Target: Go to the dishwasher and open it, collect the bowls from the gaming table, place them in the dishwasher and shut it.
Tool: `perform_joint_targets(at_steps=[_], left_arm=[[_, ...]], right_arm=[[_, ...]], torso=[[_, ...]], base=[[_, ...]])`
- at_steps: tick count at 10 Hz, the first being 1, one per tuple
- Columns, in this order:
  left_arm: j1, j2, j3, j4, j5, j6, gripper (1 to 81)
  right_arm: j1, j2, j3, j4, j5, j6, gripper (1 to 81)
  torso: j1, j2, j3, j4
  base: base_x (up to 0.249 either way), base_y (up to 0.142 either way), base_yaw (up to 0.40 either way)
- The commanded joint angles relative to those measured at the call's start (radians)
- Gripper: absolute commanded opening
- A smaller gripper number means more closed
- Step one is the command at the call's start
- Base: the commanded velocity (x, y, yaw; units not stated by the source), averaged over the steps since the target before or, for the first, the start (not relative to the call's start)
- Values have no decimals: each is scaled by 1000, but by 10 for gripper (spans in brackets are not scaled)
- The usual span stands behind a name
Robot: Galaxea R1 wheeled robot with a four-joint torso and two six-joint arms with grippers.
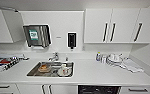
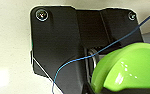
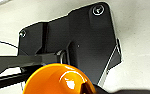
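white kitchen counter (image 1: 96,72) ahead, a bowl at each wrist

a green bowl (image 2: 131,67) sits large by the left wrist and an orange bowl (image 3: 58,80) by the right; whether either gripper is clamped on its bowl cannot be told. the steel sink (image 1: 51,69) holds dishes, and below the counter edge, right of the sink, a dark opening (image 1: 99,89) shows where the dishwasher would be.

Sink (image 1: 31,73) in the counter (image 1: 96,73), cabinets (image 1: 121,25) above right.
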Motion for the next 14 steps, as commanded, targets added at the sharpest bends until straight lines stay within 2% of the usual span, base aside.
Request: perform_joint_targets(at_steps=[1, 3, 10, 12, 14], left_arm=[[-44, -7, 4, 11, 55, 6, 10], [-44, -7, 2, 11, 55, 6, 10], [-44, -10, 2, 5, 54, 4, 10], [-44, -10, 2, 2, 54, 2, 10], [-44, -8, 2, 2, 54, 4, 10]], right_arm=[[44, -20, 3, -7, -46, -2, 10], [45, -20, 3, -7, -46, -2, 10], [48, -19, 3, -7, -46, -4, 10], [48, -19, 3, -7, -46, -4, 10], [48, -19, 3, -7, -46, -4, 10]], torso=[[0, 0, 0, 0], [0, 0, 0, 0], [0, 0, 0, 0], [0, 0, 0, 0], [0, 0, 0, 0]], base=[[0, 0, 0], [0, 0, -90], [0, 0, -281], [75, -129, 0], [88, -39, 0]])
